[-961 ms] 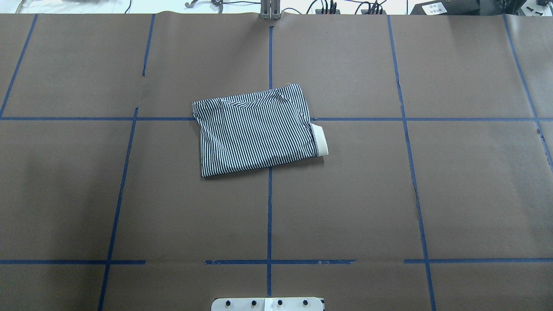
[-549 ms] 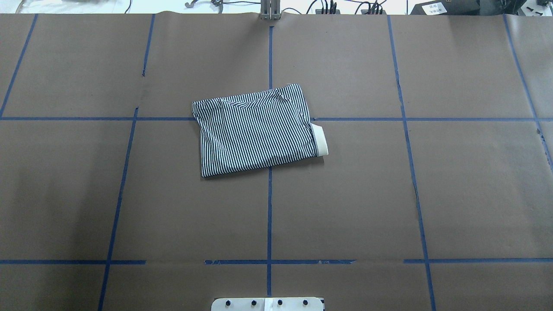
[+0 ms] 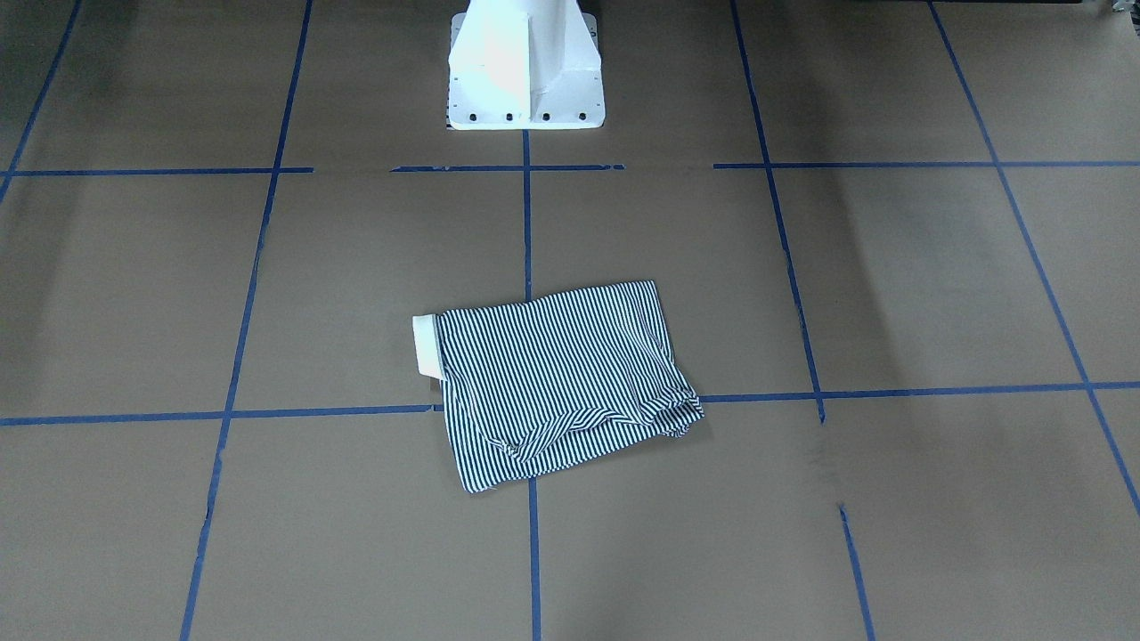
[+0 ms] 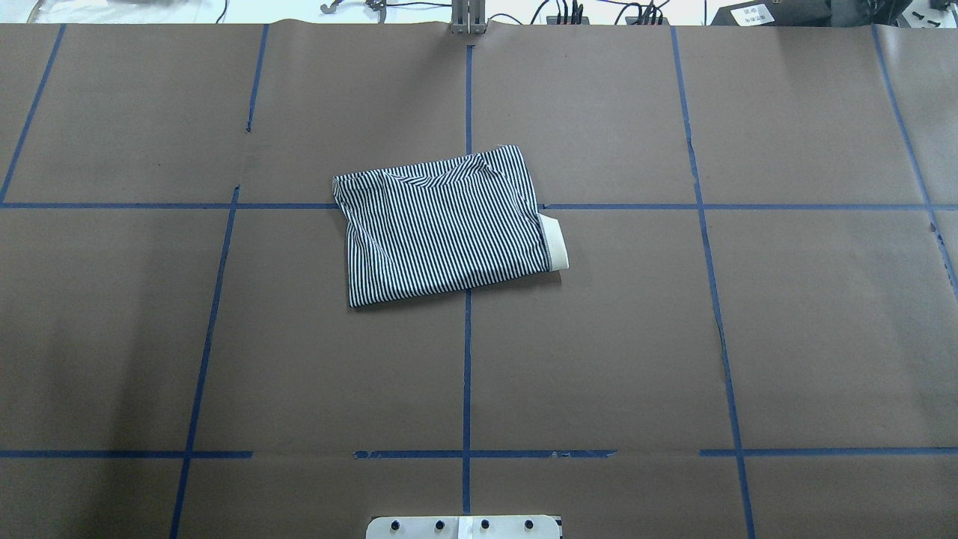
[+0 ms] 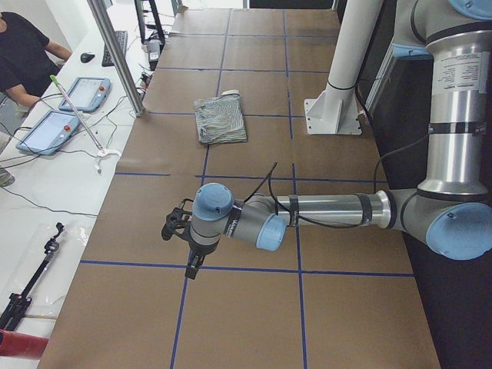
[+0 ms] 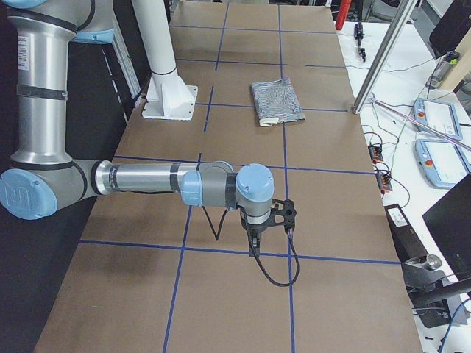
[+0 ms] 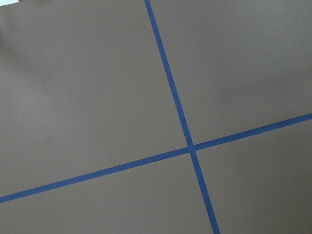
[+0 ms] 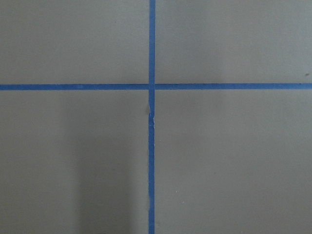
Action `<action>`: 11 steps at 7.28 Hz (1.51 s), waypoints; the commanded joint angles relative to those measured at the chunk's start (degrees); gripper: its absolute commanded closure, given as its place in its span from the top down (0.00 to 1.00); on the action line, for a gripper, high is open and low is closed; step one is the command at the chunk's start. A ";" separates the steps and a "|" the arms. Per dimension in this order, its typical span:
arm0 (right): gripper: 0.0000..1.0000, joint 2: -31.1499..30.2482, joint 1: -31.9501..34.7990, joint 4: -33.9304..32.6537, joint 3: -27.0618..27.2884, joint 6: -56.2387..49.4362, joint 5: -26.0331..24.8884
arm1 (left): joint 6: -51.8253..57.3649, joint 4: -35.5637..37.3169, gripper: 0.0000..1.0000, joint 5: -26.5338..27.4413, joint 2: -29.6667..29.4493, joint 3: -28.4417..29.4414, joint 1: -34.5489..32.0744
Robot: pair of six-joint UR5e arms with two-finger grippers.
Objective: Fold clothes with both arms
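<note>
Polo shirt (image 4: 449,228) folded; left pincer (image 5: 172,227), right pincer (image 6: 283,215) only in side views, state cannot tell.

Light even and diffuse from overhead; brown table cover (image 4: 599,337) matte, with broad soft shadow bands toward left and right. White pedestal (image 3: 525,62) blown out bright. Shirt (image 4: 445,228) stripes crisp overhead, smeared grey in side views.
</note>
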 commanded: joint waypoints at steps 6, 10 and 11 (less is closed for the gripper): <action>1.00 -0.16 -2.29 1.78 -5.43 2.36 0.94 | 0.86 8.13 1.00 0.48 0.00 -0.16 0.36; 1.00 0.28 -2.20 4.59 -5.34 2.45 0.85 | 0.86 8.13 1.00 0.83 0.09 0.11 0.36; 1.00 0.28 -2.20 4.50 -5.17 2.53 0.85 | 0.69 8.13 1.00 0.66 0.09 0.10 0.36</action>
